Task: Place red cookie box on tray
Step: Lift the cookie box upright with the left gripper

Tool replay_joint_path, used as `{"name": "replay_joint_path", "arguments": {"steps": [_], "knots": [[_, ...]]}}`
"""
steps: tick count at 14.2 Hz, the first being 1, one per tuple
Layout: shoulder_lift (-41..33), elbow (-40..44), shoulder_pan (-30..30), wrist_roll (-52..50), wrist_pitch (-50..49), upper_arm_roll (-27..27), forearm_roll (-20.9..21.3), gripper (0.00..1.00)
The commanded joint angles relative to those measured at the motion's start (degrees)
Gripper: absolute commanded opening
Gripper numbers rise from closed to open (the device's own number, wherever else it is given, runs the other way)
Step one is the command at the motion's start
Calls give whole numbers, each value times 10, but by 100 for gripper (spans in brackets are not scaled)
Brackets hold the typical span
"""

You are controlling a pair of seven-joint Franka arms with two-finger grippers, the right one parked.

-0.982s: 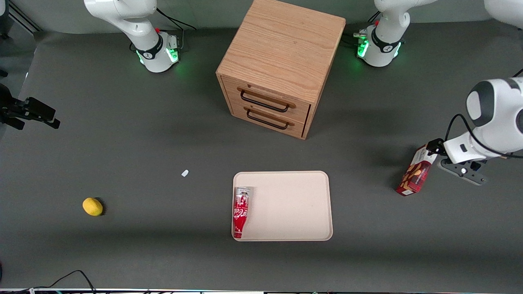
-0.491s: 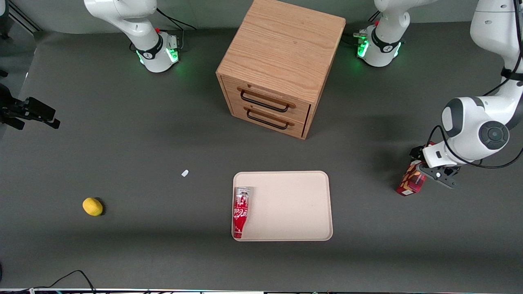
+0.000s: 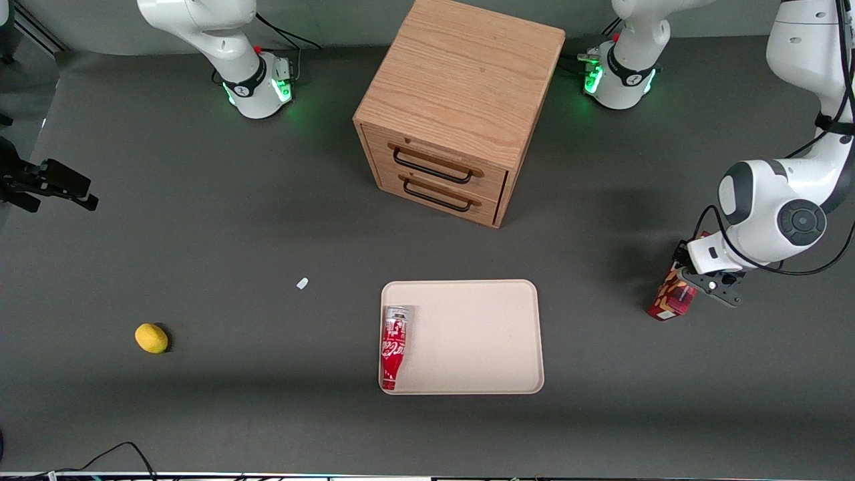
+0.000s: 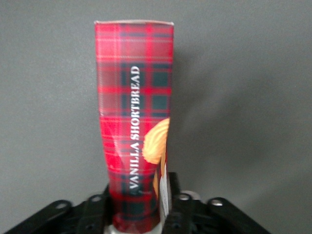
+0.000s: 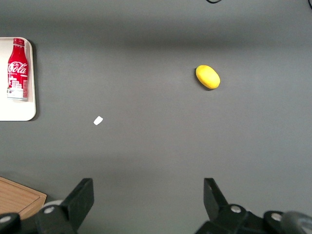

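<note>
Left claw (image 4: 139,207) grips the slim red plaid cardboard cookie box (image 4: 134,122) by one end. Box stands on the dark grey desk (image 3: 200,220), well apart from the flat beige rectangular tray (image 3: 481,334), toward the working arm's end.

- "VANILLA SHORTBREAD" in white capitals, running lengthwise down the tartan face of the red cookie box (image 4: 134,131), read from the left wrist view with the gripper (image 4: 139,214) at the box's near end.
- White "Coca-Cola" script on the red bottle-shaped can (image 5: 18,68) lying in the tray (image 3: 481,334), clearest from the right wrist view.
</note>
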Motion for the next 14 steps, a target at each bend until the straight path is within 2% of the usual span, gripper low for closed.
{"name": "replay_joint_path", "arguments": {"steps": [1,6,9,11,14], "knots": [[-8,3,-14,-10,-4,6,-1,0],[-28,28,-14,-10,-36,5,-4,0],[-56,95,-15,-15,-145,0,-5,0],[-67,163,-18,-20,-248,-1,-22,0],[-72,262,-23,-83,-360,-22,-37,0]]}}
